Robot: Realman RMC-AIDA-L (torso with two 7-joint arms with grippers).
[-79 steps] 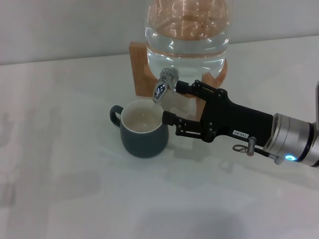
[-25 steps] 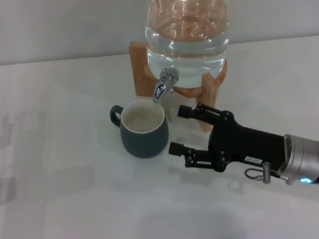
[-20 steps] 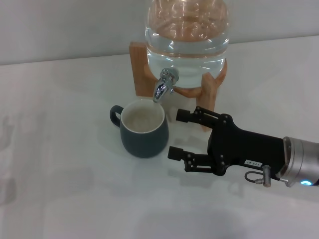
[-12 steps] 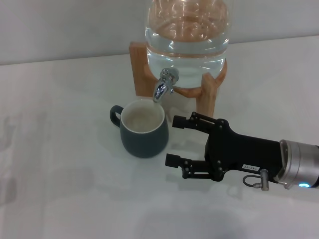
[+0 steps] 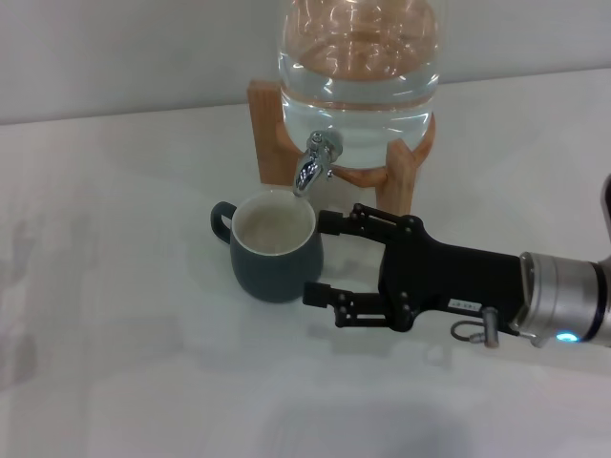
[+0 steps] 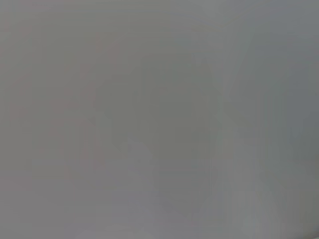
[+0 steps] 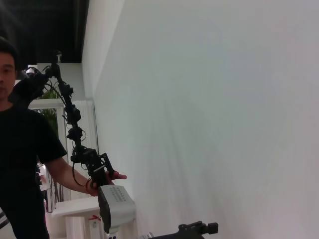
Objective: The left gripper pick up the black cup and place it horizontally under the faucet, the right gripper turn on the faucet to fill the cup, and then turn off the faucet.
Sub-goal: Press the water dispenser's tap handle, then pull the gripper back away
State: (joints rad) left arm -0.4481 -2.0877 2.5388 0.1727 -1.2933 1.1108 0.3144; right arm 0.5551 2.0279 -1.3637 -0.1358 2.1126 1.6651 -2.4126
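The black cup (image 5: 275, 246) is sitting upright under the faucet (image 5: 312, 165). The right gripper (image 5: 323, 258), fingers spread, is hovering just beside it, risking nudging it off-spout.

Soft, even light fills the head view, seemingly from overhead. The white table (image 5: 115, 315) is bright and slightly washed out, with only faint, diffuse shadows under the right gripper (image 5: 321, 256) and beside the black cup (image 5: 274, 246). Sharp glints sit on the faucet (image 5: 310, 167) and curved highlights on the glass jar (image 5: 360, 72). Focus is fairly crisp throughout. The left wrist view is a featureless grey blur, probably too close to a surface. The right wrist view is bright on the wall (image 7: 219, 99), dim at the far corner.
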